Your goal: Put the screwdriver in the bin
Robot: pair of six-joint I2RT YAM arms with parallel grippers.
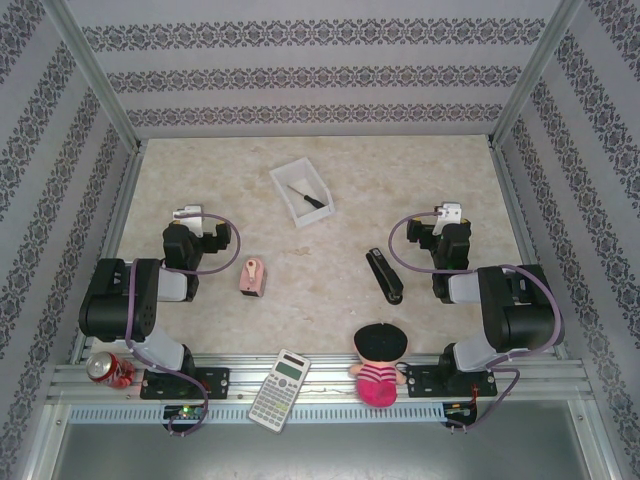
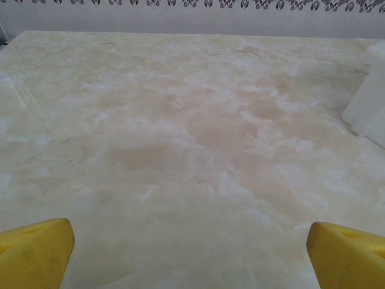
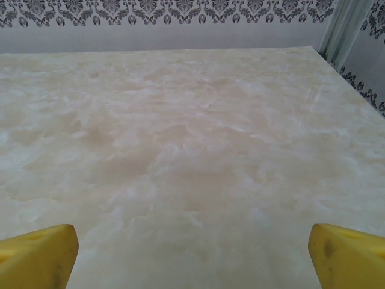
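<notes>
**Calculator, doll and can on the near rail; screwdriver lies inside the bin**

Closest to the top camera, a calculator [image 1: 281,390], a doll [image 1: 379,364] in a striped pink dress and a red can [image 1: 108,369] sit along the metal rail at the near edge of the table [image 1: 440,170]. Farther in, a small pink object [image 1: 253,275] lies left of centre and a black stapler [image 1: 384,276] right of centre.

The bin [image 1: 298,173] stands toward the far edge, a little left of the middle and turned at an angle. The screwdriver [image 1: 307,197] lies slantwise on its floor, within the walls, so the task reads as done.

Both arms are folded back near their bases, well apart from the bin. The left gripper [image 1: 186,213] has its yellow fingers [image 2: 33,253] spread wide over bare marble, with nothing between them. The right gripper [image 1: 449,212] is likewise spread and empty, its fingers [image 3: 349,256] at the lower corners of the wrist view. A white wall at the right edge of the left wrist view is probably the bin [image 2: 368,102].

Should the screwdriver need lifting again, it looks light and rigid. The slim metal shaft would likely be slippery and prone to roll. The short black handle, pinched across its width, seems the safer hold, though the low walls leave little room for the fingers.
</notes>
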